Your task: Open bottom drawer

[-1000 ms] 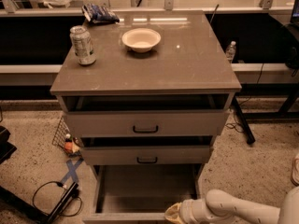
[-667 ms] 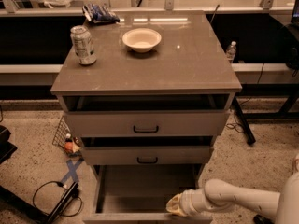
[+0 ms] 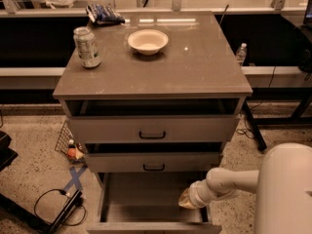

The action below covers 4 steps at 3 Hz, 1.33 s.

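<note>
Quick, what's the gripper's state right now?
Gripper: cannot be told; it is low at the right side of the open bottom drawer.

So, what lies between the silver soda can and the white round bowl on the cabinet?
Only bare grey cabinet top, seen in the camera view. The gripper hangs over the open bottom drawer, at its right side.

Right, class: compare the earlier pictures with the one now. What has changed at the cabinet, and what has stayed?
The gripper, over the right side of the bottom drawer, has moved up in the picture, away from the drawer's front edge. Nothing was visibly taken hold of or let go. The bottom drawer stays pulled out; the can and bowl on top have not moved.
</note>
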Each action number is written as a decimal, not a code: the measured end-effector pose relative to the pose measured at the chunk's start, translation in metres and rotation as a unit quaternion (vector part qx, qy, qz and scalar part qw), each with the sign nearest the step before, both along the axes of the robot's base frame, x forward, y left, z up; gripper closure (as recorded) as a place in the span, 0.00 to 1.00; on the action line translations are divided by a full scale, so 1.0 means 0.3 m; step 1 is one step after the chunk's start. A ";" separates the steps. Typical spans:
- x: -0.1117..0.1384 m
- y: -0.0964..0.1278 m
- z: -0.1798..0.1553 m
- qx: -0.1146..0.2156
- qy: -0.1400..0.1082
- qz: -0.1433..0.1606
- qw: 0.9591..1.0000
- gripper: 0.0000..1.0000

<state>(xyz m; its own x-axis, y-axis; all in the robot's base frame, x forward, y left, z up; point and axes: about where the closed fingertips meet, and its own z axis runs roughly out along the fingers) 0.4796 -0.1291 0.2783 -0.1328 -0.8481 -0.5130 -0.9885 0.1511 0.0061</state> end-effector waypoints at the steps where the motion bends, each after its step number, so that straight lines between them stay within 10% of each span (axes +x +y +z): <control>1: 0.031 -0.034 -0.141 -0.014 -0.011 -0.020 1.000 1.00; 2: 0.018 -0.055 -0.364 -0.018 0.008 -0.045 0.999 1.00; 4: -0.008 -0.026 -0.368 -0.016 0.019 -0.026 0.999 1.00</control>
<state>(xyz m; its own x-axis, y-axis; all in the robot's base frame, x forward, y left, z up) 0.4771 -0.1369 0.1678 -0.1961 -0.8554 -0.4795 -0.9784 0.2030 0.0381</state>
